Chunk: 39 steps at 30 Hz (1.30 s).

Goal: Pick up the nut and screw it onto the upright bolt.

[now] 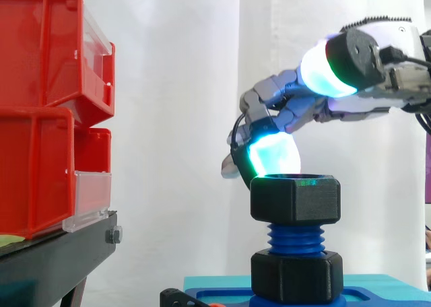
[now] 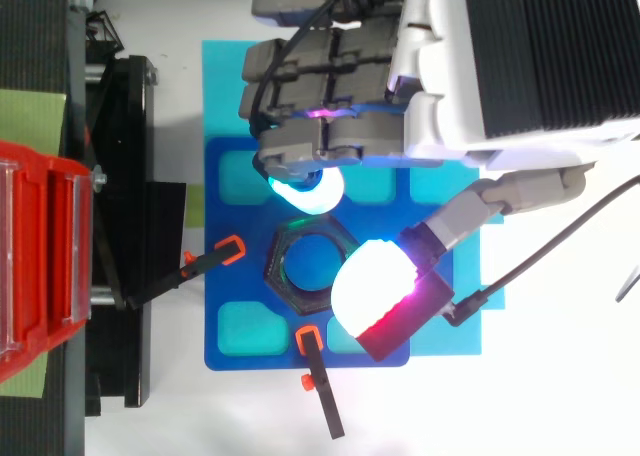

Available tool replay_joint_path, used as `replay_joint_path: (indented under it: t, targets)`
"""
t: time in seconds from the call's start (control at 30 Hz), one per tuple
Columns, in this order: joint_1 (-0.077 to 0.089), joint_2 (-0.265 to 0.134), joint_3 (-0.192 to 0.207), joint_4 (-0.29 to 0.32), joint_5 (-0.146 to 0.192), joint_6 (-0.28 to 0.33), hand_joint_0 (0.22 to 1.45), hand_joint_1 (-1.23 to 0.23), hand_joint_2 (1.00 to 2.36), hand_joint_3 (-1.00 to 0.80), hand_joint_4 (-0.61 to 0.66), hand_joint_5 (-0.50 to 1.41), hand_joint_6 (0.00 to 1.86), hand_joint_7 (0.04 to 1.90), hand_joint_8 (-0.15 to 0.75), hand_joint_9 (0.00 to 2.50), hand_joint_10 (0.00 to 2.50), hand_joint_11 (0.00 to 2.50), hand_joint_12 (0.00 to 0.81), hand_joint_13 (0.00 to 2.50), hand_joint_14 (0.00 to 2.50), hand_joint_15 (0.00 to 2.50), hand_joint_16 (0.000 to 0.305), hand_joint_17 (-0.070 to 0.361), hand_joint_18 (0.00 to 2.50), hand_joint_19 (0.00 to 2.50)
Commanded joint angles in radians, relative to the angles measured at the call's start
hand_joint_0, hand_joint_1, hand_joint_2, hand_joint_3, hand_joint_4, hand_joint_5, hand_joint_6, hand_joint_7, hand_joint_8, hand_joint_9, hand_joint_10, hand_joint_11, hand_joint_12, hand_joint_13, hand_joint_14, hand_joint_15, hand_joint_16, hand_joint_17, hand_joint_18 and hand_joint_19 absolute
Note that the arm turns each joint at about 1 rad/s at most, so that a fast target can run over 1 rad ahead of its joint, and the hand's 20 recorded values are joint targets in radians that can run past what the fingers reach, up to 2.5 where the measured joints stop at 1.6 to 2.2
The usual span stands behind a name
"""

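Note:
A black hex nut sits on top of the upright blue bolt, with several threads showing below it. A second black nut rests at the bolt's foot on the blue base. My hand hovers just above the upper nut. Its bent fingers hang down, one glowing cyan-white pad close over the nut's far rim. The thumb's white pad stands well above the nut's near edge, apart from it. Nothing is held.
Red bins are stacked on a black stand at the left. Two black clamps with orange tips hold the blue base, which lies on a teal mat. White curtain behind.

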Motion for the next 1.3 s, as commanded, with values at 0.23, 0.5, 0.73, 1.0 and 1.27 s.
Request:
replay_joint_path:
  t: [0.23, 0.5, 0.73, 1.0, 1.27]
  targets:
    - [-0.015, -0.002, 0.026, -0.005, -0.028, -0.024, 0.49, -0.09, 1.00, -0.50, 0.17, -0.16, 0.50, 0.68, 0.231, 0.48, 0.00, 0.00, 0.252, 0.43, 0.00, 0.00, 0.032, 0.071, 0.26, 0.00]
    - [0.007, -0.002, -0.016, 0.071, -0.025, -0.036, 0.48, -0.08, 1.00, -0.50, 0.15, -0.17, 0.50, 0.62, 0.218, 0.40, 0.00, 0.00, 0.281, 0.35, 0.00, 0.00, 0.034, 0.077, 0.19, 0.00]
    - [0.025, -0.002, -0.030, 0.086, -0.020, -0.021, 0.48, -0.07, 1.00, -0.50, 0.12, -0.19, 0.50, 0.59, 0.208, 0.37, 0.00, 0.00, 0.292, 0.32, 0.00, 0.00, 0.035, 0.079, 0.16, 0.00]
    - [0.039, -0.008, -0.030, 0.074, -0.020, 0.004, 0.48, -0.07, 1.00, -0.50, 0.10, -0.20, 0.50, 0.58, 0.211, 0.35, 0.00, 0.00, 0.297, 0.32, 0.00, 0.00, 0.035, 0.080, 0.16, 0.00]
    - [0.041, -0.006, -0.034, 0.060, -0.020, 0.004, 0.48, -0.07, 1.00, -0.50, 0.10, -0.20, 0.50, 0.60, 0.215, 0.34, 0.00, 0.00, 0.301, 0.32, 0.00, 0.00, 0.036, 0.080, 0.15, 0.00]
